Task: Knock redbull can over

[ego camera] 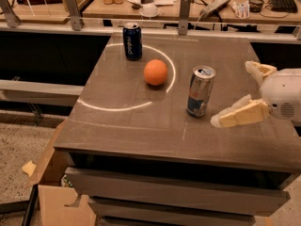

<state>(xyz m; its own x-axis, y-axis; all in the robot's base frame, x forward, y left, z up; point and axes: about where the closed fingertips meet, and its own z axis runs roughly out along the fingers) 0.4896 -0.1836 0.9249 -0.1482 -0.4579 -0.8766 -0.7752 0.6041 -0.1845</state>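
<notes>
The redbull can point(200, 91) is a slim silver can with blue and red markings and a shiny pull-tab top. It stands upright on the brown table point(141, 126), right of centre. My gripper point(231, 94) comes in from the right edge, just right of the can, and is open. Its near cream finger point(237, 115) points left, and its tip lies close to the can's base without clearly touching. The far finger point(258, 70) sits behind and to the right of the can.
An orange point(155, 72) lies left of the redbull can. A dark blue can point(132, 41) stands upright at the table's back. A cluttered workbench point(188, 4) runs behind. A cardboard box point(61, 201) sits on the floor at lower left.
</notes>
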